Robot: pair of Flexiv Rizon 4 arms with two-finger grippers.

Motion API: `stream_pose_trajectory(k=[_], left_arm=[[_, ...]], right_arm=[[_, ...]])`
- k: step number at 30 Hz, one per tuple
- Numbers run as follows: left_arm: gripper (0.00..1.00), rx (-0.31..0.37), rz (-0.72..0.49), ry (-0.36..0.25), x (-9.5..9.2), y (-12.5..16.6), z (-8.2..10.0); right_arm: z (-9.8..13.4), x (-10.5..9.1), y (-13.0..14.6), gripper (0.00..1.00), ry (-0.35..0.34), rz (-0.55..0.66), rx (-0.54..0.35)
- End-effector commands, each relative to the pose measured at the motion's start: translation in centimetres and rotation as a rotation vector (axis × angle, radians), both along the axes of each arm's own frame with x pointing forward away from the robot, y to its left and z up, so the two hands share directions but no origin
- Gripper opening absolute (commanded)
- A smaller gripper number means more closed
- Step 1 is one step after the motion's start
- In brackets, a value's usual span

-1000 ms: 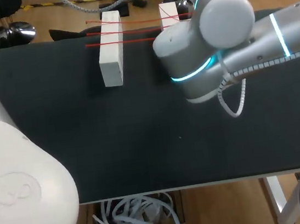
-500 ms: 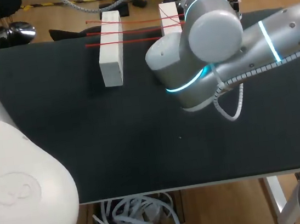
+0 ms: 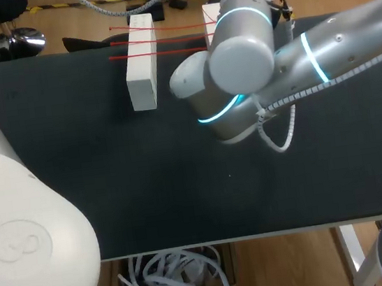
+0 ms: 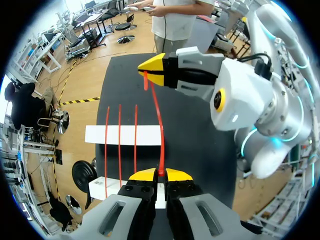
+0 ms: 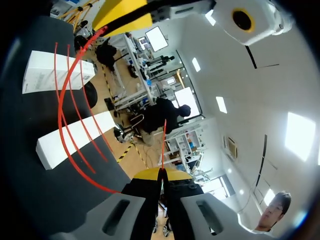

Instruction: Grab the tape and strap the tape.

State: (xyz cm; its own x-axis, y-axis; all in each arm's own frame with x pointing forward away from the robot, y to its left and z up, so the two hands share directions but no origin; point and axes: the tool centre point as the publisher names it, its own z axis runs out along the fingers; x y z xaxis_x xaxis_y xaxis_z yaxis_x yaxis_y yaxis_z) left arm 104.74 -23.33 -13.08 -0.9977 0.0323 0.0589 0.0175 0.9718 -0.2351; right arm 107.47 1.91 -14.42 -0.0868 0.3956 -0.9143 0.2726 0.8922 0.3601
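Note:
A red tape [image 4: 161,131] runs taut from my left gripper [image 4: 161,173], shut on one end, to my right gripper [image 4: 151,70], shut on the other end ahead of it. Under this strand lie two white blocks [image 4: 122,135] [image 4: 117,188] with three red strands across them. In the right wrist view my right gripper [image 5: 162,173] pinches the tape [image 5: 61,107], which arcs over the blocks [image 5: 75,136] up to the left gripper [image 5: 120,15]. In the head view the left block [image 3: 141,61] shows fully. The right block [image 3: 213,12] is half hidden behind my right arm [image 3: 238,73].
The black table mat [image 3: 112,188] stretches bare toward the front edge. The blocks stand at its far edge, with the red strands [image 3: 163,39] bridging the gap between them. My left arm's white body [image 3: 19,229] fills the near left corner.
My right arm has swung leftward and slightly toward the near edge over the right block. The blocks and the strands on them have not moved.

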Motion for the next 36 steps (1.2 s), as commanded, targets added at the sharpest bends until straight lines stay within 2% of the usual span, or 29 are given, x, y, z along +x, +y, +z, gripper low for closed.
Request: stream_pose_trajectory(k=[1, 14, 22, 36], left_arm=[[0.0, 0.004, 0.001, 0.001, 0.0, 0.0, 0.1], [0.0, 0.004, 0.001, 0.001, 0.0, 0.0, 0.1], [0.0, 0.004, 0.001, 0.001, 0.0, 0.0, 0.1], [0.0, 0.004, 0.001, 0.001, 0.0, 0.0, 0.1]], right_arm=[[-0.4, -0.2, 1.2, 0.0, 0.004, -0.014, -0.009], [0.1, -0.1, 3.7, 0.0, -0.019, 0.023, -0.026], [0.7, -0.4, 4.2, 0.0, -0.065, 0.036, -0.129], [0.7, -0.4, 5.7, 0.0, -0.075, 0.053, -0.155]])
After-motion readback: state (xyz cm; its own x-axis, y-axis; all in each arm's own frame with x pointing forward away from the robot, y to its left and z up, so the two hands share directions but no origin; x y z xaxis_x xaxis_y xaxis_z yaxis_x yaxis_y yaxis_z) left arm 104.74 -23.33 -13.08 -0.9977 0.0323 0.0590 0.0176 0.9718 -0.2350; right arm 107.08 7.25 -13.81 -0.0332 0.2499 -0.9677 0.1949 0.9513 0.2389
